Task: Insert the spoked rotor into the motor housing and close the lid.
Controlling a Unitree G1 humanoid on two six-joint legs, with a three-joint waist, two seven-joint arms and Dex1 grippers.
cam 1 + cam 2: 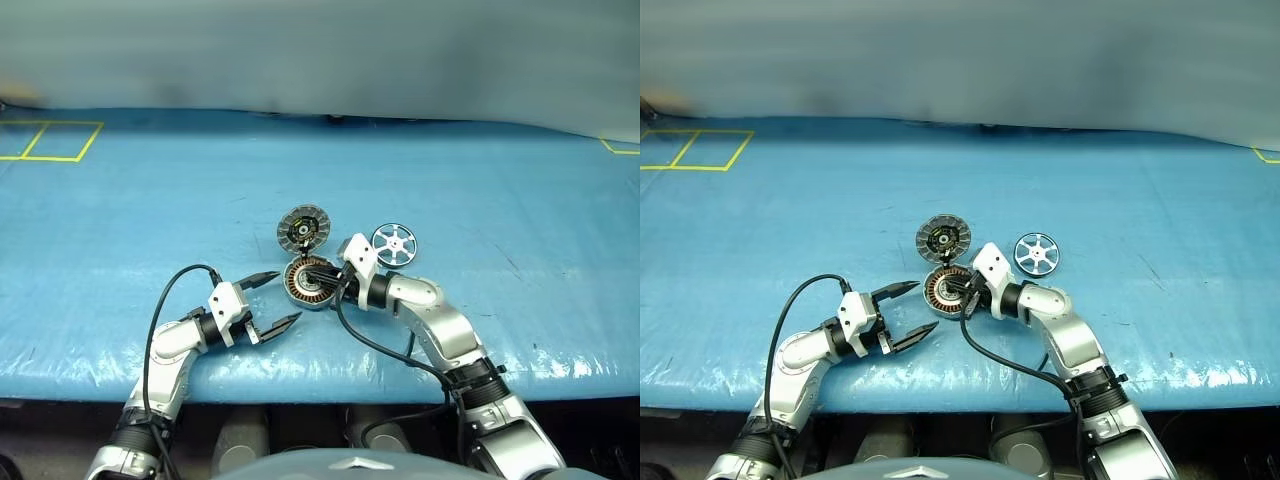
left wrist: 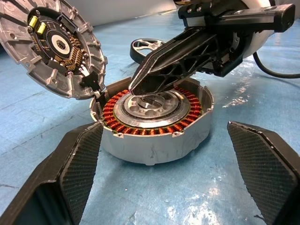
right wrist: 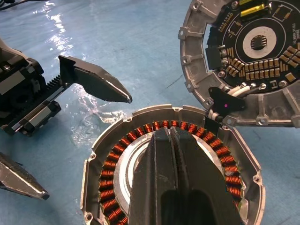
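Observation:
The motor housing (image 1: 308, 283) sits on the blue table, its copper windings (image 3: 112, 183) and silver centre (image 2: 150, 105) exposed. Its lid (image 1: 302, 228) stands swung open behind it, dark inner face (image 3: 258, 44) showing, joined at a hinge. To the right of the housing the spoked rotor (image 1: 394, 243) lies flat on the table. My right gripper (image 1: 312, 279) is shut with nothing in it. It reaches over the housing, with its tip (image 2: 135, 84) over the silver centre. My left gripper (image 1: 287, 296) stands wide open just left of the housing, level with it and touching nothing.
The blue table cover (image 1: 480, 160) stretches wide around the parts, with its front edge (image 1: 330, 385) close below the grippers. Yellow tape lines (image 1: 50, 140) mark the far left. A black cable (image 1: 375, 345) loops from my right wrist.

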